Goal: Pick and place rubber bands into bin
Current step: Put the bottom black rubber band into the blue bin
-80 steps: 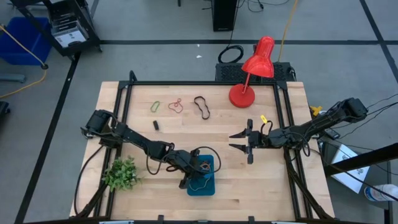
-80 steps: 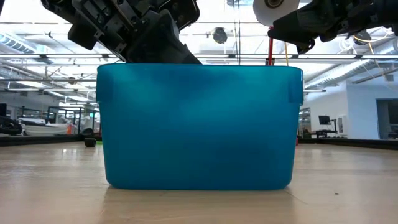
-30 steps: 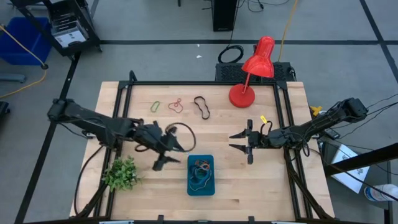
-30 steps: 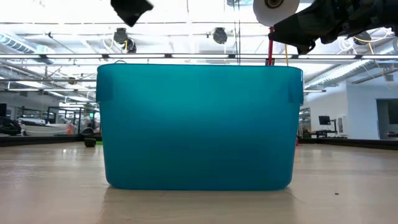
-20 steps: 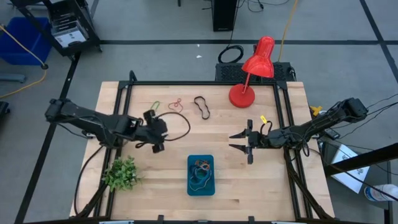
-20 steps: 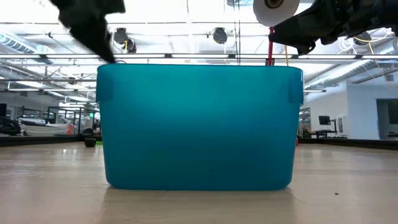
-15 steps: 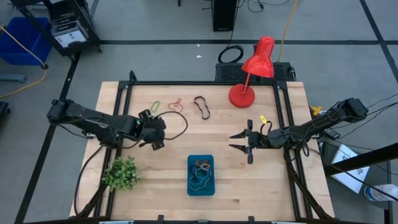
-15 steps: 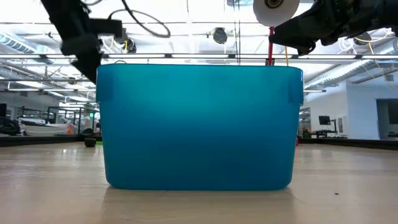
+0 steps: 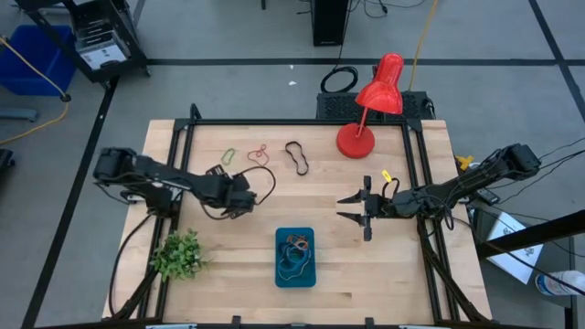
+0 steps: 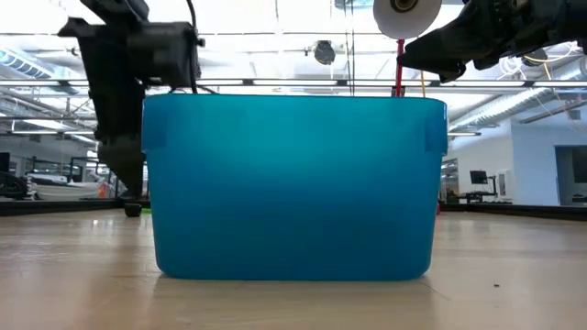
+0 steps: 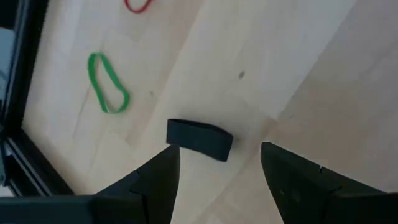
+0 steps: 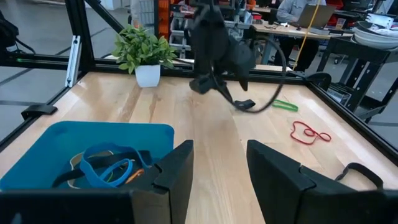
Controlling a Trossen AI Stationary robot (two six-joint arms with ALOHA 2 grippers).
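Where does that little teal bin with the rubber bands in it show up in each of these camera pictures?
High view: the bin sits near the table's front edge, between the arms.
Low view: it fills the middle, seen side-on.
Left wrist view: not in it.
Right wrist view: at lower left, bands visible inside.
Shared landmark: the potted plant, in the high and right wrist views.

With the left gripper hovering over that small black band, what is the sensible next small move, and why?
Probably lower the left gripper straight down and close on the black band. Its fingers stand open with the band lying flat on the table just ahead of the gap between them, not yet gripped. The green band lies apart, so it should not get caught. The right gripper waits, open, beside the bin.
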